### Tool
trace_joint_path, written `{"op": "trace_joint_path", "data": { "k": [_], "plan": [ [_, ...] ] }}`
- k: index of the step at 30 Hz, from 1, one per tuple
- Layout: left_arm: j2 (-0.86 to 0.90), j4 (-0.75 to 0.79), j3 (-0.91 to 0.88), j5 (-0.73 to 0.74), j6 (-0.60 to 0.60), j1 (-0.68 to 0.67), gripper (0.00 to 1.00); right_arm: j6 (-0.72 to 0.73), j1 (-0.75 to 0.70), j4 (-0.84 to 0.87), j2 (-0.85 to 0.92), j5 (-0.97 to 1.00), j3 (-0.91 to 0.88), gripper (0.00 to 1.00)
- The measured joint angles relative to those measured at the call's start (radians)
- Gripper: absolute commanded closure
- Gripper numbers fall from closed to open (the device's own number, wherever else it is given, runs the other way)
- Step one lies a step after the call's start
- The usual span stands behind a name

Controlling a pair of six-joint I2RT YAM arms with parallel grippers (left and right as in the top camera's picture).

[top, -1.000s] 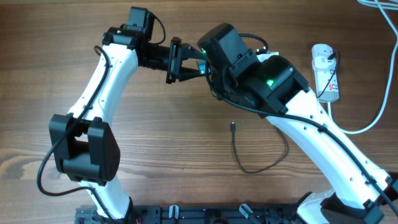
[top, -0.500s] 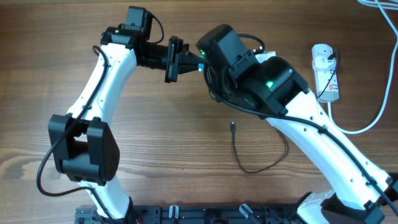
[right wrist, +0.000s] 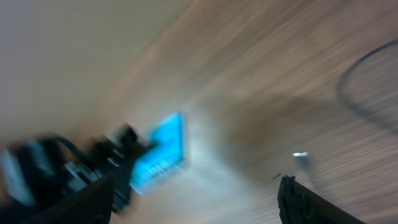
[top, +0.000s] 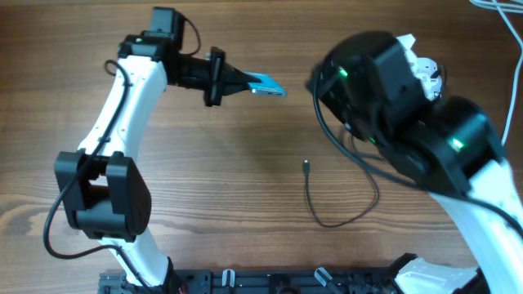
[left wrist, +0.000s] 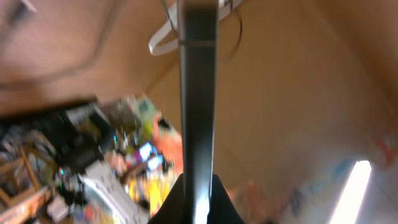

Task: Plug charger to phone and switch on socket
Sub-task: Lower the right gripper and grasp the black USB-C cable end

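Phone (top: 268, 85) clamped in left claw (top: 245, 82) over wooden table (top: 237, 184); right claw (right wrist: 198, 186) spread apart.

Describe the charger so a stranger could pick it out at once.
On the wooden table, look at the middle, lower in the picture than the cyan phone in the left gripper. There lies the charger: a thin black cable in an open curl, ending in a small dark connector tip. Unlike the flat, bright phone, it is a dark line.
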Motion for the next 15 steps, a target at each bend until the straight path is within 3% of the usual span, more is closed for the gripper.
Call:
{"op": "trace_joint_path", "data": {
  "k": [2,6,15],
  "plan": [
    [0.0,0.0,0.0,-0.061,0.011,0.019,0.96,-0.135,0.001,-0.111,-0.012,0.0,0.002,0.0],
    [0.0,0.001,0.0,-0.145,0.04,0.024,0.96,-0.205,0.001,-0.167,0.013,0.0,-0.054,0.01],
    [0.0,-0.007,0.0,-0.286,0.224,0.02,0.96,-0.299,0.001,-0.045,0.119,-0.093,-0.426,0.01]
  ]
}}
